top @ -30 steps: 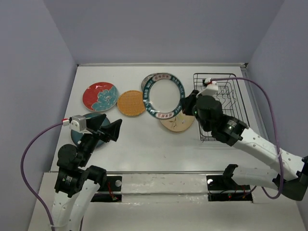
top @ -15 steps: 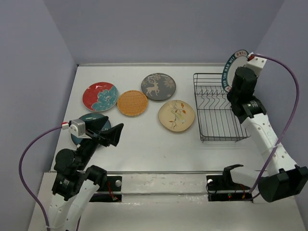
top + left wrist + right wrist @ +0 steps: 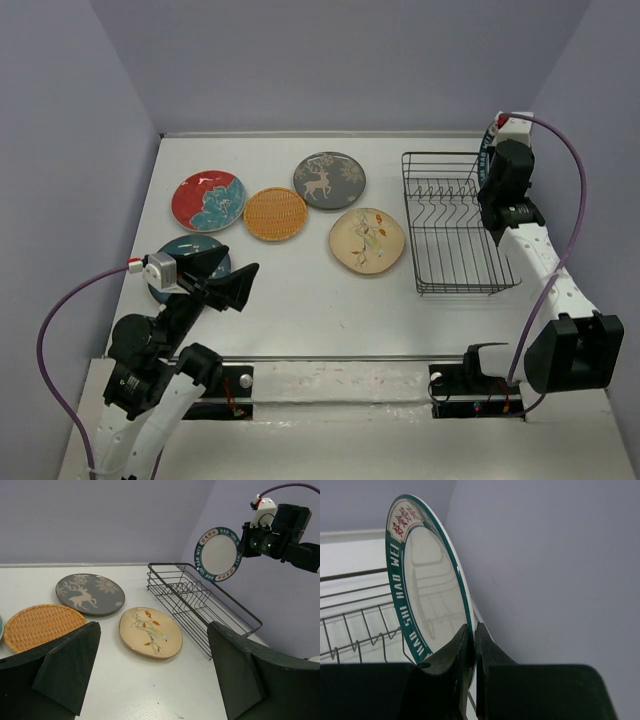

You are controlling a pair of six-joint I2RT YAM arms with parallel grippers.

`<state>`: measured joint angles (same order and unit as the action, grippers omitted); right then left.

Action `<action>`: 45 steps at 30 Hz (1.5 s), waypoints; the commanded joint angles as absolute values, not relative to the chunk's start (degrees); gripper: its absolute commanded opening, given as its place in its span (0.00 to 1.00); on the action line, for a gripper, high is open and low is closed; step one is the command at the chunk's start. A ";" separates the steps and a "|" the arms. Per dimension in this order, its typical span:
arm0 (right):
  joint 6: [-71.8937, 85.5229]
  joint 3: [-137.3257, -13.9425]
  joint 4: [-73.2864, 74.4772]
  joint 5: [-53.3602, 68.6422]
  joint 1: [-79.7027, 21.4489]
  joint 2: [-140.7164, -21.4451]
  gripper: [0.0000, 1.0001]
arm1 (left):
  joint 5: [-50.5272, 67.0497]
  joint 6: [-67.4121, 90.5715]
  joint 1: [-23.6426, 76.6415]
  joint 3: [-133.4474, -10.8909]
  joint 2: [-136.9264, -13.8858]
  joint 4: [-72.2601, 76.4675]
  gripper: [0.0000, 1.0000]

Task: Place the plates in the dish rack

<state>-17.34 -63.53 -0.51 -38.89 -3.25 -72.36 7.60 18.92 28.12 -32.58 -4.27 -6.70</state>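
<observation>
My right gripper [image 3: 488,160] is shut on the rim of the white blue-rimmed plate [image 3: 427,590] and holds it upright above the far right corner of the black wire dish rack [image 3: 455,225]. The plate also shows in the left wrist view [image 3: 217,554]. The rack holds no plates. My left gripper [image 3: 225,275] is open and empty above the table, beside the dark teal plate [image 3: 180,252], which it partly hides. The red plate [image 3: 208,200], orange woven plate [image 3: 274,214], grey deer plate [image 3: 329,180] and cream floral plate [image 3: 367,240] lie flat on the table.
Purple walls close in the table on the left, back and right. The rack stands close to the right wall. The right arm's cable [image 3: 575,200] loops beside the rack.
My right arm has swung the blue-rimmed plate from over the table's middle to the rack's far right corner and turned it edge-on to the top camera. The left gripper has barely moved.
</observation>
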 commanded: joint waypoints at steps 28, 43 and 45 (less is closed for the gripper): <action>-14.85 -57.04 -10.46 -40.34 -2.02 -77.34 0.28 | 6.86 18.11 29.09 -32.87 -5.01 -4.92 0.99; 19.66 -71.02 13.54 -13.72 -19.04 -73.04 0.78 | -6.31 21.79 27.86 -34.10 -8.97 -7.90 0.99; 23.10 -69.27 9.77 -12.75 -25.63 -74.35 0.77 | -12.55 21.36 27.86 -34.54 -8.09 -8.26 0.99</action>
<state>10.26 -69.93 10.31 -23.16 -13.56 -74.35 -0.69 20.43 28.34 -32.60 -8.43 -8.54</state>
